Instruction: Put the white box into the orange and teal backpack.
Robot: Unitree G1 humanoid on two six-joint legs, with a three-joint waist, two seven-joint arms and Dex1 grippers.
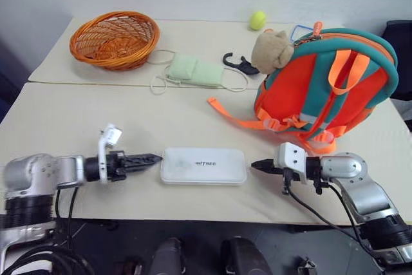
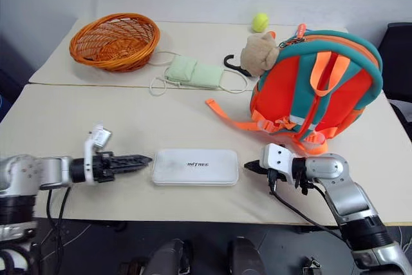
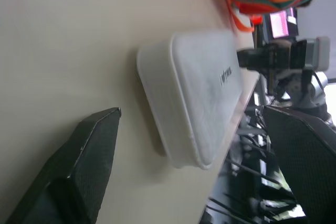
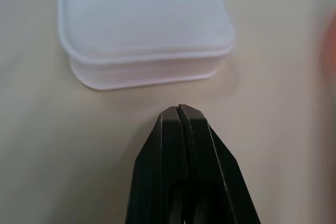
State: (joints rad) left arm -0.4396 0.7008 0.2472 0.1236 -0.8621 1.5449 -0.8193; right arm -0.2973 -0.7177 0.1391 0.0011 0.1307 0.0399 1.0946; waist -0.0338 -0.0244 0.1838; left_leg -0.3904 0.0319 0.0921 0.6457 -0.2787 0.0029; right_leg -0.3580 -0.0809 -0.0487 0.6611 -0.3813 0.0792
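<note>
the white box (image 1: 203, 165) lies flat on the near part of the table (image 1: 77, 120), lettering up, with a gripper at each short end. the left gripper (image 1: 153, 158) points in from the left, its tips just beside the box's end, and the left wrist view shows its two fingers spread wide with the box lying ahead between them. the right gripper (image 1: 255, 165) points in from the other side, fingers pressed together to a single tip, close to the box's end but apart from it, gripping nothing.

the orange and teal backpack (image 1: 325, 82) stands upright behind the right arm, straps facing the robot, a plush bear (image 1: 271, 49) at its top. whether its zipper is open, i can't tell from here.

to my eye this is the approach to the pick-up: nothing is lifted yet. the next move calls for the left fingers to slide over the box's end and clamp, perhaps with the right tip bracing the far end so it doesn't skate away.
</note>
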